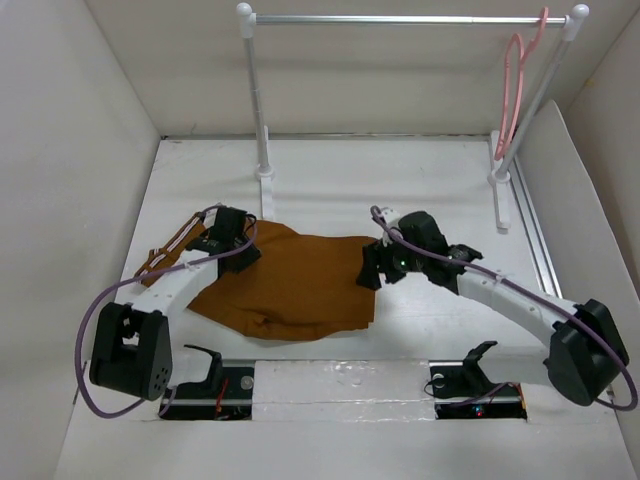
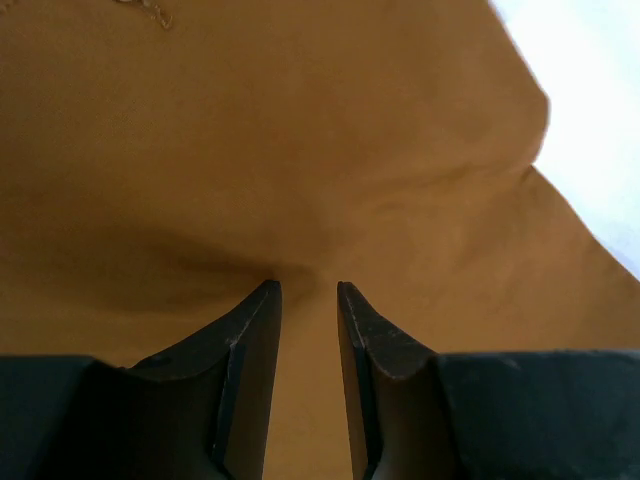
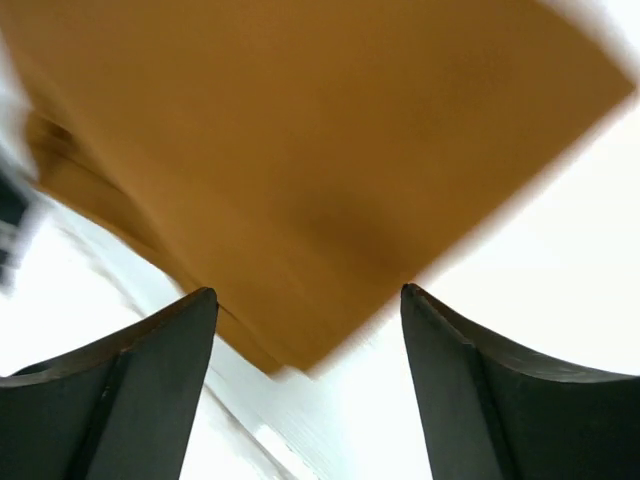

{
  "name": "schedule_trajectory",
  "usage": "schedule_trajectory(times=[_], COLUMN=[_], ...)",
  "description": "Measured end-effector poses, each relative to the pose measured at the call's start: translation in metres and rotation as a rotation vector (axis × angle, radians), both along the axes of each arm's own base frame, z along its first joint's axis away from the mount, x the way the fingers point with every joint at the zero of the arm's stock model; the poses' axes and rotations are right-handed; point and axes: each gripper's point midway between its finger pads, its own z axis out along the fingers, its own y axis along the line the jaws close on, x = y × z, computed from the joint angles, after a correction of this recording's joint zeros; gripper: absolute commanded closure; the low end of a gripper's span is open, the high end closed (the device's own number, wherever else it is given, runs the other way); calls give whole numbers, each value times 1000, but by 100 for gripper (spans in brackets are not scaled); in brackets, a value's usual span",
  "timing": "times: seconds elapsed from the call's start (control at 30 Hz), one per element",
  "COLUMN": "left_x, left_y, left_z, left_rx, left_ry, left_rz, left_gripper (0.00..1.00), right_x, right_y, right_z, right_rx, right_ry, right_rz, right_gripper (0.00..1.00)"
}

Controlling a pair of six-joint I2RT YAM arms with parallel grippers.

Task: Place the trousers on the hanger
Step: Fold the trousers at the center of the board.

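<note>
Looking down at the white table [image 1: 400, 180], I see the trousers [image 1: 290, 280] lying in a flat, folded heap between the two arms, waistband trim poking out at the left end; the hanger [image 1: 515, 95] hangs well apart from them, hooked at the right end of the metal rail [image 1: 400, 18] at the back.

The left gripper [image 2: 308, 290] sits low on the left part of the cloth, its jaws only a little apart; the fabric puckers toward the tips, and I cannot tell whether a fold is caught there or merely pressed. The right gripper [image 3: 308, 295] hovers over the right-hand edge of the cloth with its jaws spread wide and nothing between them; its own view is blurred.

My guess is that the work is at the arranging stage, with the hanger not yet touched. To do this well, I would want the legs laid one on the other in a long, narrow band, creases smoothed outward, before anything is lifted; a bunched heap would not pass through the hanger's triangle. One arm should then fetch the hanger off the rail; the other should pinch the doubled cloth near one end so it drapes evenly over the bottom bar.
</note>
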Motion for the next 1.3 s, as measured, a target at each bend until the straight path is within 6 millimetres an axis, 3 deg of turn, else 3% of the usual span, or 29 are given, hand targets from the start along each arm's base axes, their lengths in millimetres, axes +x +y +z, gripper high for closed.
schedule_trajectory(times=[0.1,0.23,0.3,0.33,0.37,0.4,0.53,0.7,0.73,0.77,0.8,0.87,0.97,1.03,1.1,1.17,1.23,1.27,1.3], left_x=[6,18,20,21,21,20,22,23,23,23,23,22,23,30,40,48,52,53,53], left_y=[4,23,31,34,37,42,60,88,88,89,88,88,85,77,57,30,-2,-18,-35], left_z=[-7,-12,-18,-22,-26,-33,-38,-35,-33,-30,-26,-18,5,33,70,110,143,157,168], left_rx=[-19,-29,-18,-9,-1,6,0,-10,-13,-16,-20,-27,-29,-23,-27,-40,-57,-64,-66], left_ry=[4,-10,1,10,20,41,59,51,46,39,29,8,-51,-124,-224,-327,-406,-439,-461], left_rz=[15,77,103,113,123,139,203,319,325,329,331,332,316,272,190,90,-17,-67,-117], left_gripper=[75,75,75,76,76,77,78,79,79,79,79,80,82,88,100,100,100,100,100], right_x=[-20,-42,-45,-45,-45,-43,-14,64,75,84,89,91,71,54,39,37,52,63,72], right_y=[-27,-32,-29,-27,-26,-27,-44,-71,-73,-75,-76,-77,-73,-69,-67,-62,-54,-51,-51], right_z=[-57,-90,-100,-105,-110,-114,-111,-73,-66,-60,-57,-58,-66,-66,-54,-20,43,85,130], right_rx=[-93,-103,-76,-60,-43,-32,5,5,-2,-10,-19,-41,-92,-129,-163,-173,-147,-119,-92], right_ry=[140,235,255,265,277,286,281,142,118,99,87,80,123,138,135,76,-67,-172,-278], right_rz=[-38,-28,-25,-24,-27,-33,-112,-200,-199,-194,-187,-169,-123,-79,-39,-8,-4,-16,-40], right_gripper=[17,20,43,61,91,100,100,100,95,80,76,61,37,33,33,60,93,100,100])
